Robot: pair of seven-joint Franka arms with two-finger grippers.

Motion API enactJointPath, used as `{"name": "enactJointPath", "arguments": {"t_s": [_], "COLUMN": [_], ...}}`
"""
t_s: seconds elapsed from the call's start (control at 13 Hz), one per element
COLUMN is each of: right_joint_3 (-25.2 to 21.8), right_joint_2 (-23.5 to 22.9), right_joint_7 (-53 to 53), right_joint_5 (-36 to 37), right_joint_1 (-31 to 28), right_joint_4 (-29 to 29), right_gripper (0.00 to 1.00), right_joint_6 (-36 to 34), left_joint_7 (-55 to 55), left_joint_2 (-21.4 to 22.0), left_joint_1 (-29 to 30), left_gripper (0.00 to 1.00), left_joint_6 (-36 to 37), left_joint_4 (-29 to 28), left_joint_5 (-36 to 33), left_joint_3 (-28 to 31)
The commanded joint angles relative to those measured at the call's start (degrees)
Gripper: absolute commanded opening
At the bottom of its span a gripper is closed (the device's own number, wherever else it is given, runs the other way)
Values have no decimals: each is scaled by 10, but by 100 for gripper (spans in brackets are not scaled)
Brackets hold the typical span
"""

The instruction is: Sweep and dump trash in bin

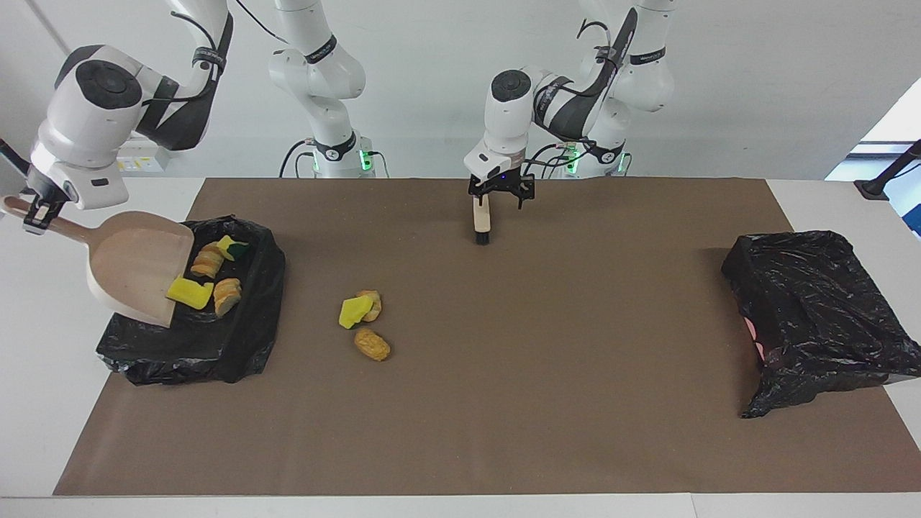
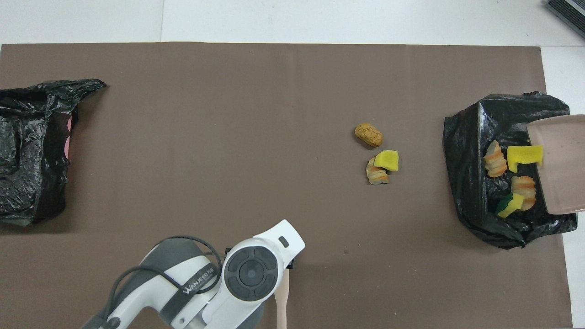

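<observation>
My right gripper (image 1: 34, 216) is shut on the handle of the beige dustpan (image 1: 133, 262), which tilts steeply over the black-lined bin (image 1: 216, 345) at the right arm's end. Several trash scraps (image 1: 216, 277) lie inside that bin (image 2: 470, 183), and a yellow sponge piece (image 2: 524, 155) sits at the pan's (image 2: 562, 169) lip. On the mat are three scraps: a yellow sponge (image 1: 354, 311) and two tan chunks (image 1: 372, 344). My left gripper (image 1: 501, 201) hangs open over the bristle end of the brush (image 1: 481, 224), which lies on the mat.
A second black-lined bin (image 1: 813, 309) stands at the left arm's end of the table. The brown mat (image 1: 547, 374) covers most of the tabletop. In the overhead view my left arm (image 2: 251, 269) hides the bristle end of the brush.
</observation>
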State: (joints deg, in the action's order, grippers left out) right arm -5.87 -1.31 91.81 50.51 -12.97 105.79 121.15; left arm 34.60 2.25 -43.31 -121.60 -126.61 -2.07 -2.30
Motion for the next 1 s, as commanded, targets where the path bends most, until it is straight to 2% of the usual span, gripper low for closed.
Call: {"name": "enactJointPath", "arguments": {"t_s": [0.0,0.15,0.39,0.54,0.69,0.92], "right_joint_3": [0,6,44,93,120,133], "right_joint_2": [34,61,92,98,101,98], "right_joint_7": [0,-7,-49,-112,-187,-307], "right_joint_5": [21,8,-12,-37,-93,-183], "right_joint_1": [6,6,6,6,6,33], "right_joint_4": [1,-1,-15,-18,-19,-19], "right_gripper": [0,0,0,0,0,0], "right_joint_6": [-21,-49,-135,-199,-218,-232], "left_joint_7": [-60,-125,-197,-248,-279,-331], "left_joint_2": [-51,-76,-59,-52,-49,13], "left_joint_1": [69,129,192,231,261,299], "left_gripper": [100,100,100,100,100,100], "left_joint_6": [23,30,50,100,168,264], "left_joint_4": [105,183,231,283,332,343], "left_joint_5": [-43,-43,-43,-43,-43,-34], "left_joint_3": [-6,-6,-4,3,5,16]}}
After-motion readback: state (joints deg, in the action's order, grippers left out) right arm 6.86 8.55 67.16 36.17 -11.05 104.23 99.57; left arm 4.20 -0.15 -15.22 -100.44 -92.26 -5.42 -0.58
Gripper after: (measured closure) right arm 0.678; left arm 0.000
